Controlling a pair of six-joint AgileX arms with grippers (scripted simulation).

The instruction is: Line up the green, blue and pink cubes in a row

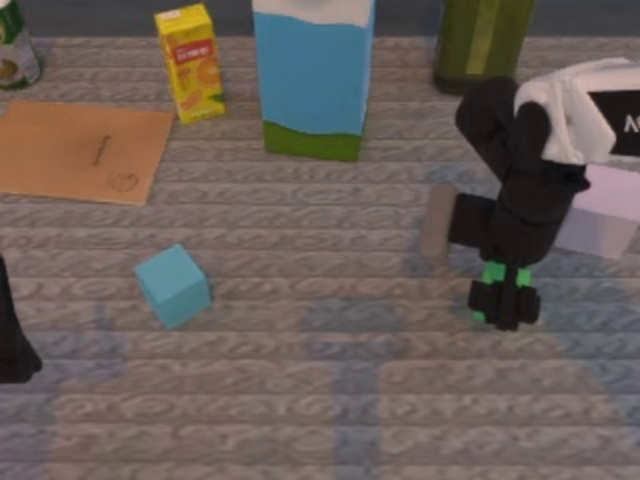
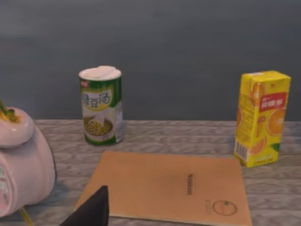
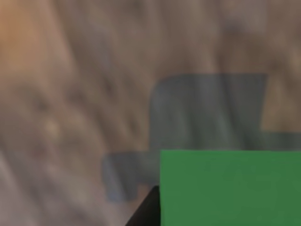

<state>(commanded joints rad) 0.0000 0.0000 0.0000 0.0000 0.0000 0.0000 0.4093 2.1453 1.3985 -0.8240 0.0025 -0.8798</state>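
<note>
**Right arm has the green cube, left arm parked**

Right gripper [image 1: 505, 300] sits over the right half of the bench [image 1: 320, 400], fingers closed on the green cube [image 1: 492, 273]; green shows between the black fingers in the top view. Right wrist view: cube face fills the lower corner, with blurred woodgrain and a grey shadow beyond it. Can't tell from these views whether the cube touches the bench.

Blue cube [image 1: 173, 286] rests on the bench left of centre, turned a bit off square, well apart from the gripper. Pink cube [image 1: 605, 215] is at the right edge, mostly in view beside the right arm.

Left gripper [image 1: 12, 345] is at the far left edge, only a black sliver in view; can't tell the state of its fingers.

Back row, left to right: can [image 2: 100, 104], yellow juice box [image 1: 190, 62], tall blue carton [image 1: 313, 75], dark green container [image 1: 485, 40]. Brown notebook [image 1: 85, 150] lies flat in front of the can and juice box. Left wrist view also shows a pink rounded object [image 2: 21, 162] beside the notebook.
</note>
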